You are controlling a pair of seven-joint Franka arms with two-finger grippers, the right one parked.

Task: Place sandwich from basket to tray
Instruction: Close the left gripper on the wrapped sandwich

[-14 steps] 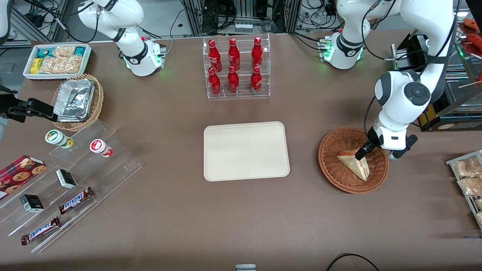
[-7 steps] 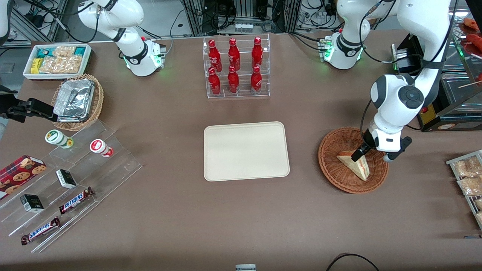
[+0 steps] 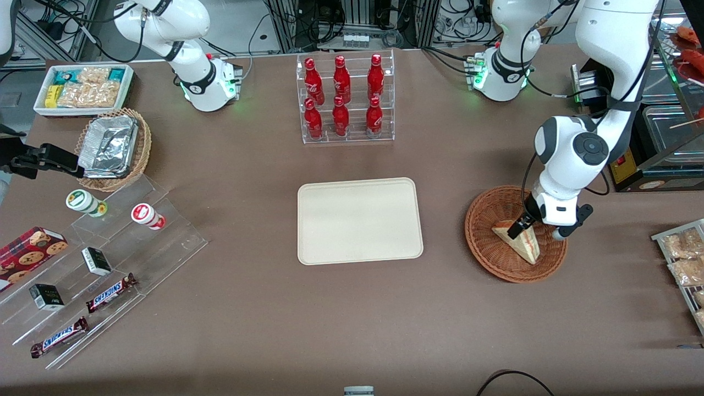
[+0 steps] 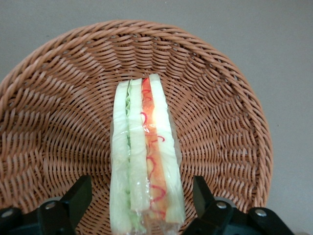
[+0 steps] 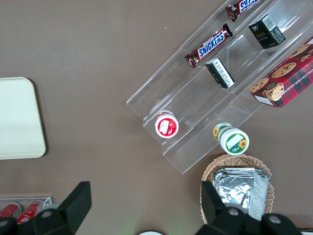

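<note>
The sandwich (image 3: 521, 243) (image 4: 145, 156), a wrapped wedge with green, orange and red layers on its edge, lies in the round reddish-brown wicker basket (image 3: 487, 242) (image 4: 58, 107). My left gripper (image 3: 521, 224) (image 4: 142, 201) hangs low over it, open, with one finger (image 4: 78, 198) on each side of the wedge and a gap left on both sides. The cream-beige tray (image 3: 360, 220) lies bare at mid table, beside the basket toward the parked arm's end.
A clear rack of red bottles (image 3: 345, 99) stands farther from the front camera than the tray. Packets on a rack (image 3: 685, 258) lie beside the basket at the working arm's end. A tan basket of foil trays (image 3: 113, 147) and a stepped snack display (image 3: 104, 264) sit toward the parked arm's end.
My left gripper has come down and shifted a little toward the tray, so its fingers now straddle the sandwich. The sandwich and basket have not moved.
</note>
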